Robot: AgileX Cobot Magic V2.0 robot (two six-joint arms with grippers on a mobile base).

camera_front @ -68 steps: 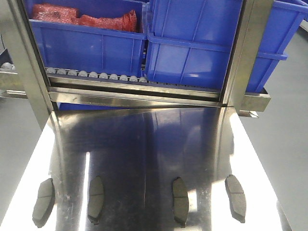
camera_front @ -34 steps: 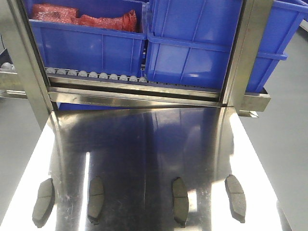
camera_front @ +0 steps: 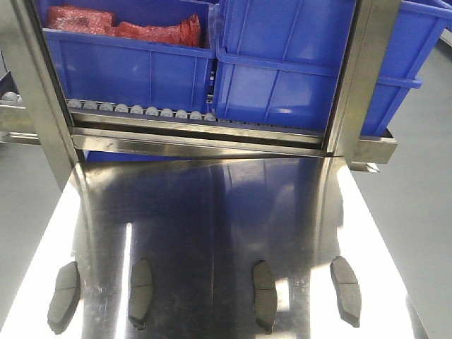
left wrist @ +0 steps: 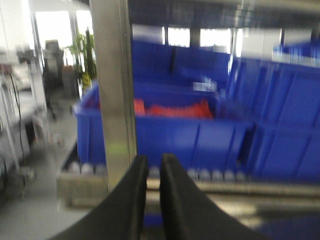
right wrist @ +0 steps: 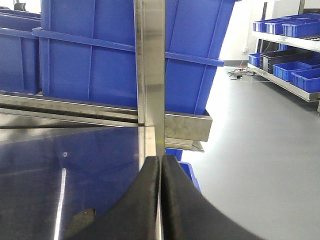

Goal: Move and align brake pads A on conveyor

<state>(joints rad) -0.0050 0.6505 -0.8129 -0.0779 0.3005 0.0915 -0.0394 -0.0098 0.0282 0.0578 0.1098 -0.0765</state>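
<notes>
below both grippers, four brake pads (camera_front: 141, 292) lie untouched on the steel bench (camera_front: 226, 212). left gripper (left wrist: 153, 165) nearly closed, right gripper (right wrist: 160, 165) closed, both empty; i judge the first reach comes next.

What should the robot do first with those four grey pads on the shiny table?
Probably open the left claw and lower it toward the leftmost brake pad. All four pads lie untouched in a row on the steel table, both claws look shut and empty, and the left claw points at the blue bins, not down at a pad.
</notes>
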